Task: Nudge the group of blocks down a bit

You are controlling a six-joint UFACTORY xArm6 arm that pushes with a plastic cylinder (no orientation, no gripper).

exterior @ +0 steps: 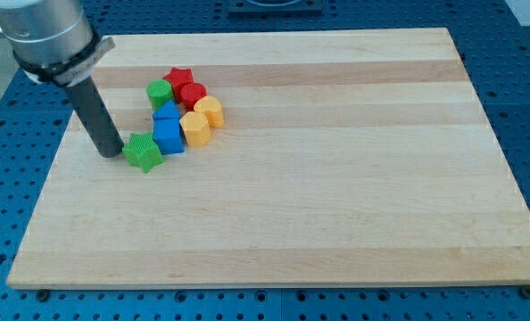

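Note:
A tight group of blocks sits in the upper left part of the wooden board [336,178]. A red star [179,78] is at the top, with a green cylinder [160,93] to its left and a red cylinder [192,94] below it. A yellow heart [210,111] and a yellow hexagon [194,127] lie on the right side. A blue triangular block [166,111] sits above a blue cube [169,135]. A green star [143,152] is at the lower left. My tip [111,153] rests on the board just left of the green star, almost touching it.
The rod rises from the tip up to the grey arm body [46,36] at the view's top left. The board's left edge [55,152] lies close to the tip. Blue perforated table surrounds the board.

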